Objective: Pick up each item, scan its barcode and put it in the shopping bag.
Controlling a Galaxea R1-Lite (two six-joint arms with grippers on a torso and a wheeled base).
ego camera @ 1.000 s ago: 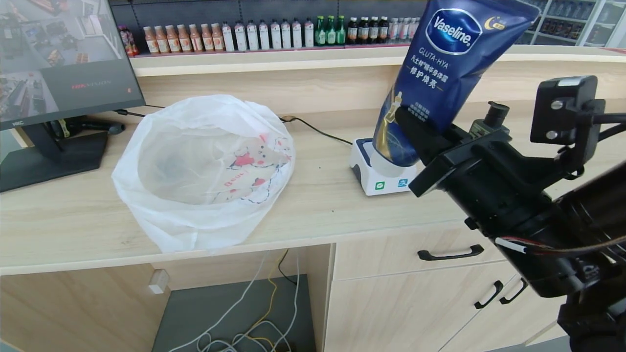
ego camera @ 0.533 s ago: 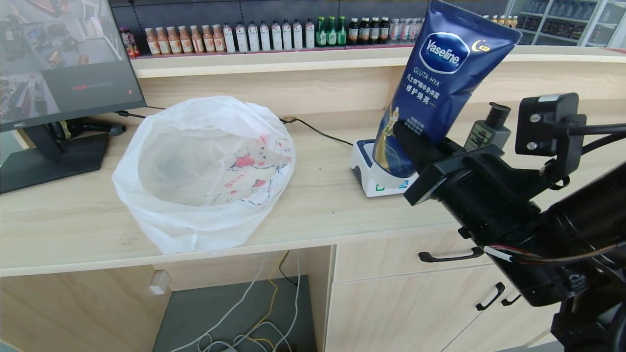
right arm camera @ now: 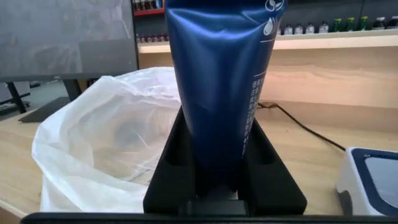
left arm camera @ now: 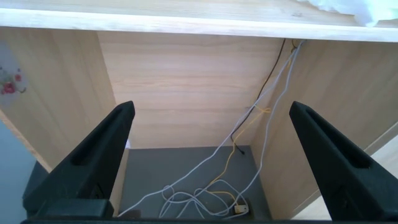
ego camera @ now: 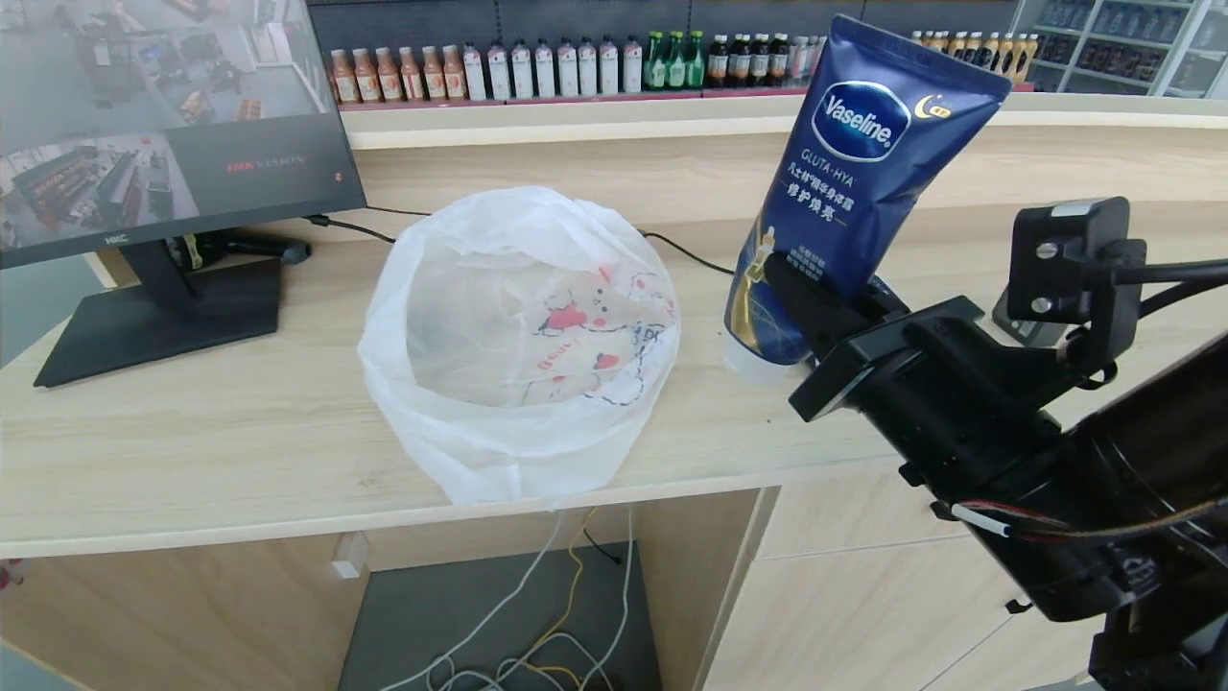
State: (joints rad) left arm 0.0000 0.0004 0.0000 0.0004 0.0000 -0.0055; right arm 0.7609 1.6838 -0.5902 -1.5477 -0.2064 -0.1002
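Note:
A blue lotion tube (ego camera: pixel 854 182) stands nearly upright with its white cap down, and my right gripper (ego camera: pixel 815 288) is shut on its lower part. It hangs above the counter just right of the shopping bag (ego camera: pixel 518 326), a white plastic bag standing open with nothing visible inside. In the right wrist view the tube (right arm camera: pixel 217 81) rises between the black fingers (right arm camera: pixel 273 168), with the bag (right arm camera: pixel 106 143) behind it and the white scanner (right arm camera: pixel 373 180) off to one side. My left gripper (left arm camera: pixel 211 162) is open below the counter, facing the cables in the kneehole.
A monitor (ego camera: pixel 163 115) on a black stand sits at the counter's left. A black cable (ego camera: pixel 686 251) runs behind the bag. Drink bottles (ego camera: pixel 576 67) line the raised back ledge. Drawers lie under the counter on the right.
The head camera has swung, shifting the whole picture right. My right gripper has carried the tube lower and leftward, away from the scanner and closer to the bag.

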